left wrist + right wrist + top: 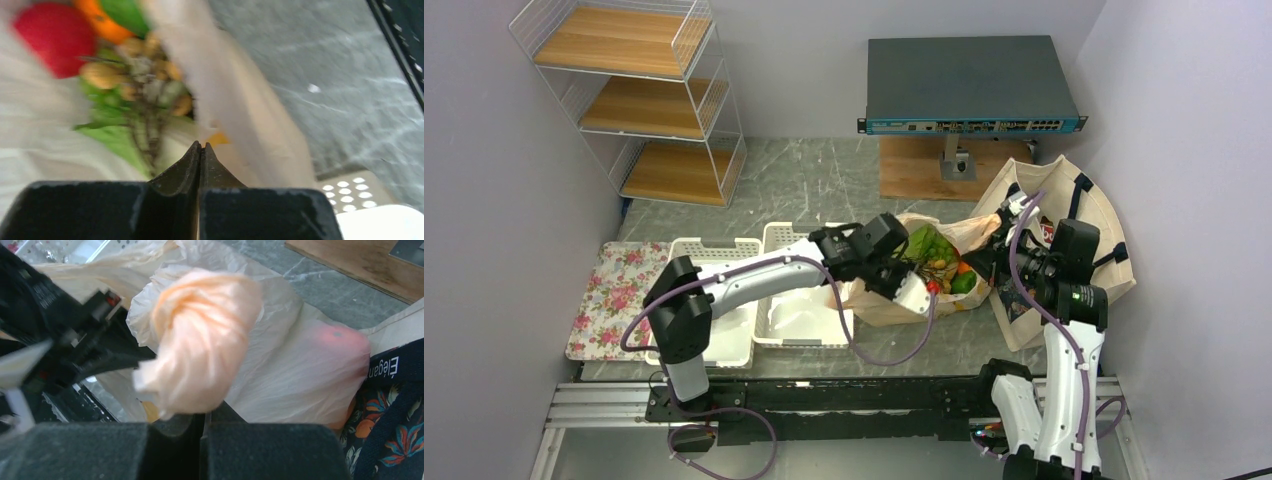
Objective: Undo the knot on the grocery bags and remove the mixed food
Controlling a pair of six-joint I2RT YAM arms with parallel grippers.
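The peach-beige plastic bag point(879, 300) lies mid-table with its mouth open. Inside show leafy greens point(934, 250), an orange point(964, 268), a red apple point(55, 40) and brown nuts point(100, 75). My left gripper point(201, 145) is shut at the bag's mouth point(929, 285), its tips against the plastic; nothing shows between them. The knot point(200, 340), a bunched twist of peach plastic, rises from my right gripper point(202, 412), which is shut on it at the bag's right side point(1002, 255). The cream tote point(1084, 210) with navy floral print point(395, 410) sits just right of it.
Two white perforated bins point(714, 300) point(794, 315) sit left of the bag, and a floral tray point(614, 295) beyond them. A wire shelf with wooden boards point(639, 90) stands at the back left. A network switch point(969, 85) sits on a stand over a wooden board point(919, 170).
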